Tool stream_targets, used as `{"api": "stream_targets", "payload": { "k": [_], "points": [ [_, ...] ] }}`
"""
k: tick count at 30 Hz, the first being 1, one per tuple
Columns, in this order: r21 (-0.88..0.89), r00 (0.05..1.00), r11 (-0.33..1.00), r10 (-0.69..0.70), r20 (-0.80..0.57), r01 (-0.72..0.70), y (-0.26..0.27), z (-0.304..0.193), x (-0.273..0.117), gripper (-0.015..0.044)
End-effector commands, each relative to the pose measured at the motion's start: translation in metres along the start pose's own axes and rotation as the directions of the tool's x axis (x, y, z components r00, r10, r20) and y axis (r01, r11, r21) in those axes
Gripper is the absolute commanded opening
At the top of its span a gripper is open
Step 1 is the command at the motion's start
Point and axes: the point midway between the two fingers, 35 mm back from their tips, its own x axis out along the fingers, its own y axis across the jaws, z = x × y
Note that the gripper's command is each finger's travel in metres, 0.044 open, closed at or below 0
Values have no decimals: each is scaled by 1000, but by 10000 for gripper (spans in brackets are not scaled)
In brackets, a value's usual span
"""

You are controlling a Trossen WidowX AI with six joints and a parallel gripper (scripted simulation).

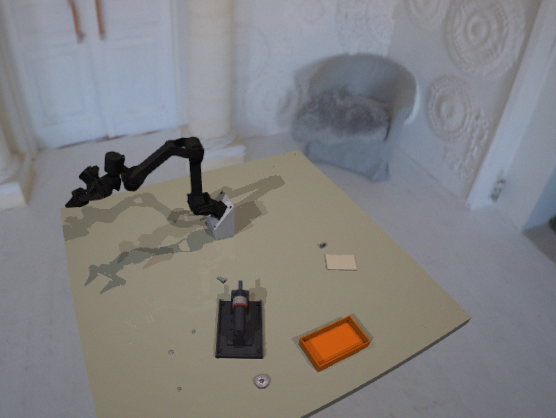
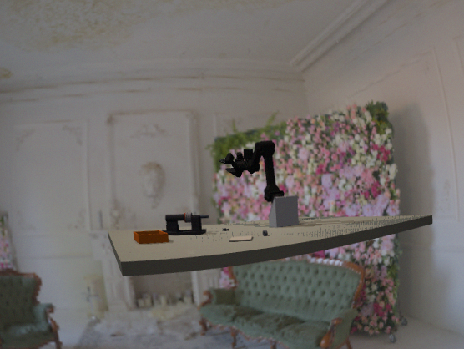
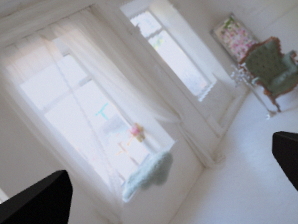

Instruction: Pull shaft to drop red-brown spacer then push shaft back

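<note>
I've got the fingers (image 1: 75, 199) spread wide, nothing between them, touching nothing, hanging out past the far left corner of the worktop (image 1: 150, 300). On the wrist view only two dark fingertips show at the edges, with a bright window and a green armchair between them (no worktop in that shot at all). The top view gives me what the wrist one can't: the shaft (image 1: 239, 310) lying in its dark housing (image 1: 239, 327) near the front of the worktop, the red-brown spacer (image 1: 239, 301) on it, well apart from the fingers. An orange tray (image 1: 334, 342) sits to the right of the housing. The exterior view shows the height: the arm (image 2: 267, 167) rises straight from its grey base (image 2: 284, 212), bends at the elbow and reaches out level, fingers high above the worktop.
</note>
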Motion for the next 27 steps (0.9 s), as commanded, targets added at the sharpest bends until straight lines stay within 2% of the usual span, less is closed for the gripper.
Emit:
{"api": "stream_targets", "payload": {
  "k": [1, 14, 27],
  "points": [
    [144, 998, 988, -53, -23, 56, -22, -17, 15, 440],
    [491, 947, 822, -165, -277, 287, -57, -123, 56, 440],
    [539, 784, 660, -124, -609, 523, -23, -245, 72, 440]
  ]
}}
